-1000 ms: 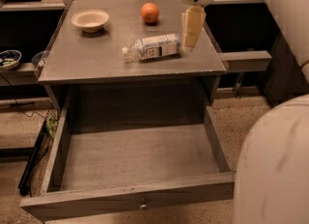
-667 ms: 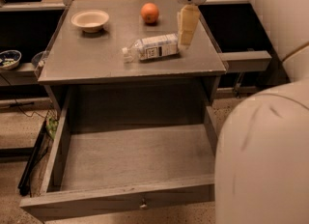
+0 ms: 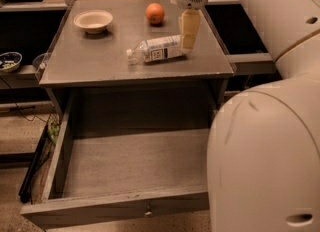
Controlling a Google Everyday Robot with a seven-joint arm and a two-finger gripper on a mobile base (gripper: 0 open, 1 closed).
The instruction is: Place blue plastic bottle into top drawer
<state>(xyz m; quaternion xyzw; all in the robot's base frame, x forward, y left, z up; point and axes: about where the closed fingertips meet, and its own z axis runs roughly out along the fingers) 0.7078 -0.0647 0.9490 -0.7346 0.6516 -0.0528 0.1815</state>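
The blue plastic bottle (image 3: 159,50) lies on its side on the table (image 3: 95,63), cap pointing left. The claw (image 3: 187,45) hangs at the bottle's right end; whether it is wide or narrow I cannot tell. The top drawer (image 3: 115,209) stands open below. An orange (image 3: 155,13) sits farther back.

gripper (image 3: 187,45): smooth matt cream plastic, located over the far right of the table top (image 3: 90,61), at the base end of the blue plastic bottle (image 3: 159,50). bottle: clear plastic, slightly glossy, white cap, printed label. top drawer (image 3: 100,212): matt grey wood, faint grain on its floor; knob (image 3: 148,209): metal. table top: matt grey wood. bowl (image 3: 93,20): matt off-white. orange (image 3: 155,13): slight sheen. arm casing (image 3: 265,146): smooth white plastic.
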